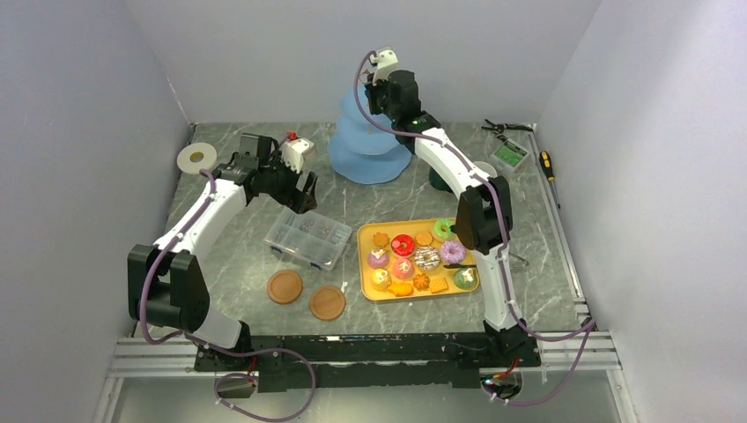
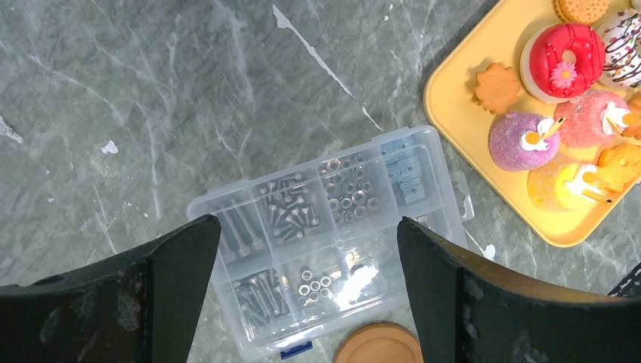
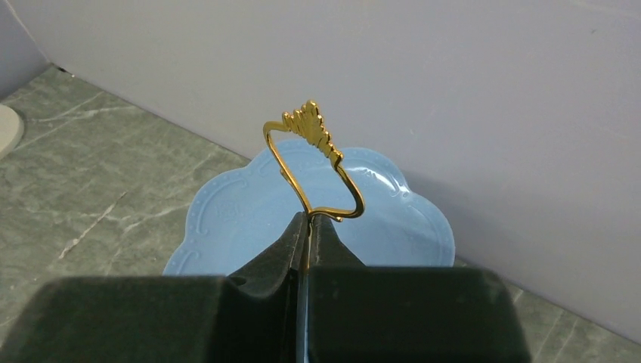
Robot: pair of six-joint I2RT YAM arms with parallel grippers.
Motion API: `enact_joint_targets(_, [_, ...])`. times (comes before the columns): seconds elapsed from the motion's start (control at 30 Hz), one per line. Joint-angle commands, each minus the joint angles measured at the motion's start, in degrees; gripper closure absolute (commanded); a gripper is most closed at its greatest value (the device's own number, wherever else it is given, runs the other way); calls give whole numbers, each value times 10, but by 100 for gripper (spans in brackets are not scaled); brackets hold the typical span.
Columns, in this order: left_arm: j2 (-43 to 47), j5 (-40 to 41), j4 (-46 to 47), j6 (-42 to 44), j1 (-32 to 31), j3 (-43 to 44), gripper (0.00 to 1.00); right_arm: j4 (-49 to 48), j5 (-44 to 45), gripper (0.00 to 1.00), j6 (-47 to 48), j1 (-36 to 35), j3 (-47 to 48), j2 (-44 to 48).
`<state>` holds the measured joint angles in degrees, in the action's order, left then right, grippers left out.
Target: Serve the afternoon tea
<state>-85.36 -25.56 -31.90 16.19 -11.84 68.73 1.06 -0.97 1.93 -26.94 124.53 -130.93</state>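
None of the sweets [image 1: 403, 245] is served yet: all lie on the yellow tray [image 1: 364, 238] near the front of the desk [image 1: 264, 319]. The blue stand [image 1: 370, 150] waits at the back with its visible tiers bare. The right tool [image 3: 306, 227] pinches its gold loop [image 3: 310, 162]. The left tool [image 2: 306, 227] hangs spread wide over a clear box [image 2: 332, 204].

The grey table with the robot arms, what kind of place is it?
Probably a robot test booth: plain walls around the marble table, a screw box, screwdriver, toy cakes.
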Motion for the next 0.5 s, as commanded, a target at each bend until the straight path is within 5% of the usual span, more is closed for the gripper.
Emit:
enact_joint_targets(0.0, [15,-2,10,-17,-3,9,6,-53,8,100,-7,-15,-64,70])
enact_joint_targets(0.47, [57,3,-20,-16,-4,-3,6,-151,63,100,-39,-50,-321,234])
